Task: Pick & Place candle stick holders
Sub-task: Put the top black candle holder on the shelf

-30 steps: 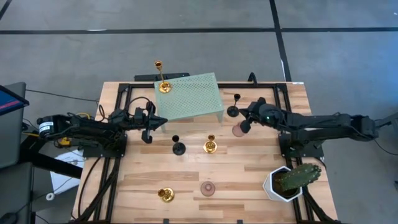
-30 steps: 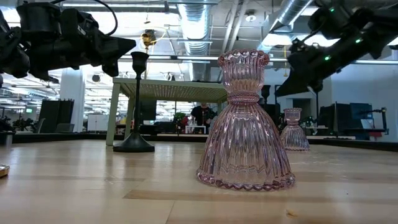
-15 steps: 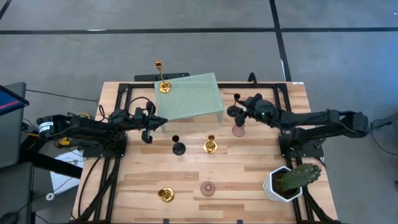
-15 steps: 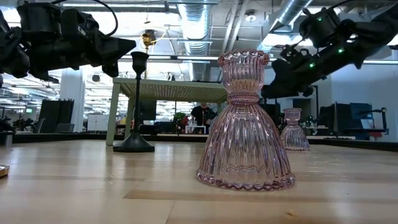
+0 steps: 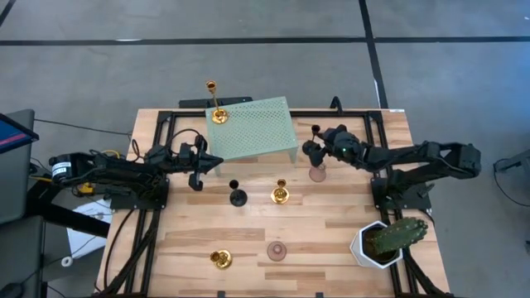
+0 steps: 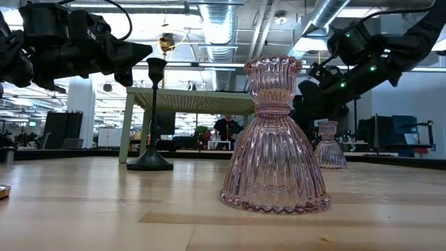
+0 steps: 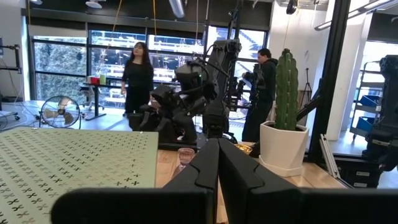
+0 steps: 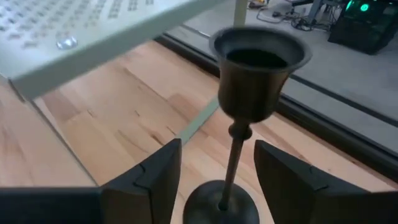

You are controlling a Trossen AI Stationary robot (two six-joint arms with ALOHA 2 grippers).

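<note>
A tall black candle stick holder (image 5: 313, 141) stands on its round base at the far right of the table, beside the green perforated shelf (image 5: 252, 128). My right gripper (image 8: 217, 150) is open, one finger on each side of its thin stem (image 8: 235, 158), below the cup (image 8: 258, 59), touching nothing. A pink glass holder (image 5: 317, 173) stands just nearer. Another black holder (image 5: 238, 195), gold holders (image 5: 280, 194) (image 5: 220, 259) and a second pink one (image 5: 276, 250) stand on the table. A gold one (image 5: 217, 108) stands on the shelf. My left gripper (image 5: 217, 163) hovers shut at the left.
A cactus in a white pot (image 5: 387, 238) stands at the near right corner. The shelf's leg (image 5: 296, 156) is close to the black holder. Bare wood lies between the near holders. People stand in the room beyond the table (image 7: 138, 74).
My right gripper has gone from over the pink glass holder toward the table's far edge and a little left, coming down around the tall black holder's stem. The pink holder stays standing where it was.
</note>
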